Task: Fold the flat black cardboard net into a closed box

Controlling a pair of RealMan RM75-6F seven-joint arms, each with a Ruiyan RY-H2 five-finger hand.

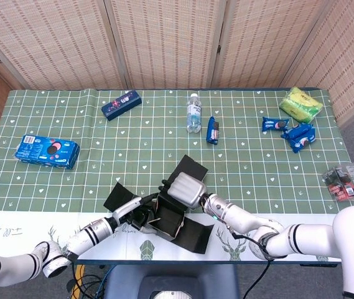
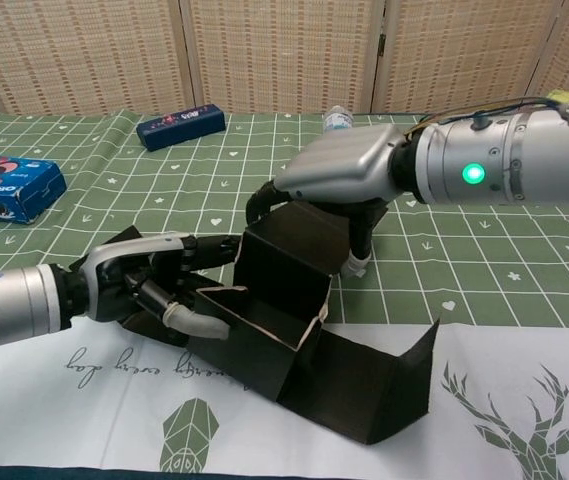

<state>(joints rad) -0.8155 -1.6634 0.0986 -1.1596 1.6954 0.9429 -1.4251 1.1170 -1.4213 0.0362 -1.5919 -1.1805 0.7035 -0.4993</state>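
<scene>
Your cardboard net (image 2: 294,300) sits half-raised at the surface's (image 1: 164,137) near edge, middle. Your right hand (image 2: 339,175) drapes over the back panel, fingers (image 2: 356,262) hooked down its far side; the chest view alone shows your left hand's (image 2: 154,285) fingers curled against the left wall. Open cloth lies beyond; a bottle (image 1: 193,113) stands well apart.

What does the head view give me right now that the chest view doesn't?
Only the head view shows the table's right side: the yellow-green bag, blue snack packs and the whole bottle. Only the chest view shows the left hand's fingers at the box's wall. Both show the box, left hand, right hand and cookie box.
</scene>
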